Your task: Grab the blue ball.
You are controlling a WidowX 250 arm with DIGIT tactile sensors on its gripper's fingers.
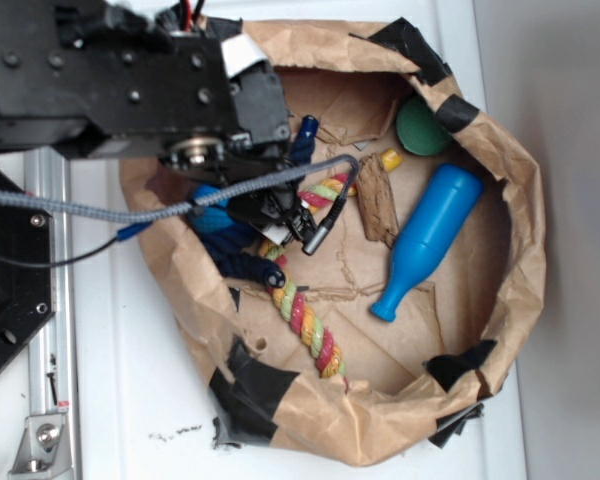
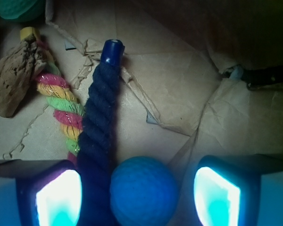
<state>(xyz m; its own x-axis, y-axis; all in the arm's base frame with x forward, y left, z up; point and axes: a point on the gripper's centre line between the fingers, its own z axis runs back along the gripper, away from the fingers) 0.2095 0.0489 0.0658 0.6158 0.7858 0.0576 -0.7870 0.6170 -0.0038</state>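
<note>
Wrist view: gripper jaws wide, straddling the blue ball at 6 o'clock, with the navy rope also inside at the ball's 9 — pre-grasp, so I'd shift clear, then close.

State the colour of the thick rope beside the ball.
Dark navy rope, clearest in the wrist view.

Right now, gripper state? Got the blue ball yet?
Gripper: open, holding nothing. The blue ball sits between the fingers, with the dark blue rope also in the gap beside it.
</note>
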